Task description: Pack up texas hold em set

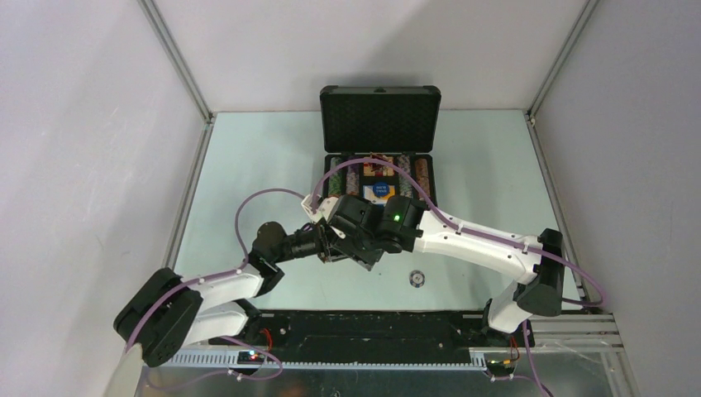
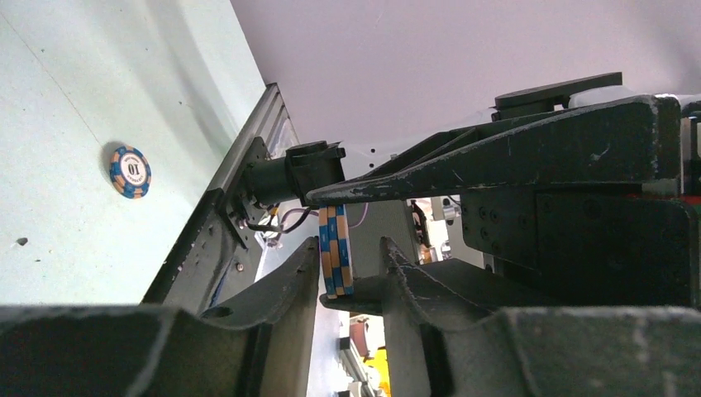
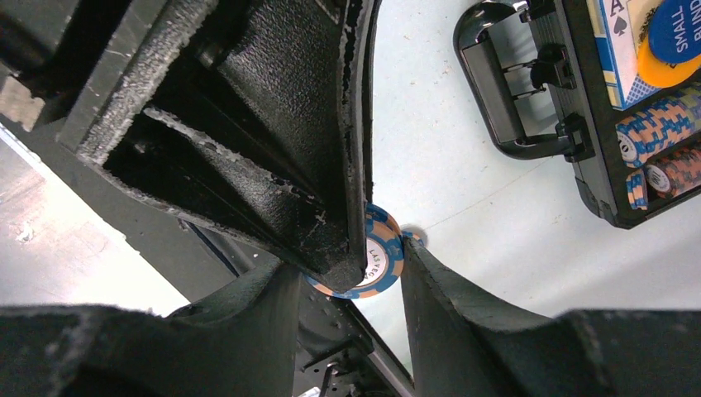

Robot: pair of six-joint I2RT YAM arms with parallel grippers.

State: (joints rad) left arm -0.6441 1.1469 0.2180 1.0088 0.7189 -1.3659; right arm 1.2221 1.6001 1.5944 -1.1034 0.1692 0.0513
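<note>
Pale green worktop (image 1: pixel 248 165) under grey walls, with the dark grey hard briefcase (image 1: pixel 379 118) open and partly filled at the far side. In front of it the right claw (image 3: pixel 347 256) pinches a small stack of blue-and-orange striped chips (image 2: pixel 336 252) by the rims. The left claw (image 2: pixel 349 246) straddles the stack, fingers apart. This looks like a handover: the left must close before the right lets go. One loose chip (image 1: pixel 417 279) lies on the worktop nearby

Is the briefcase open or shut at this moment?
Open. The briefcase has its lid standing upright at the far side, and chip rows and a blue button lie exposed inside.
</note>
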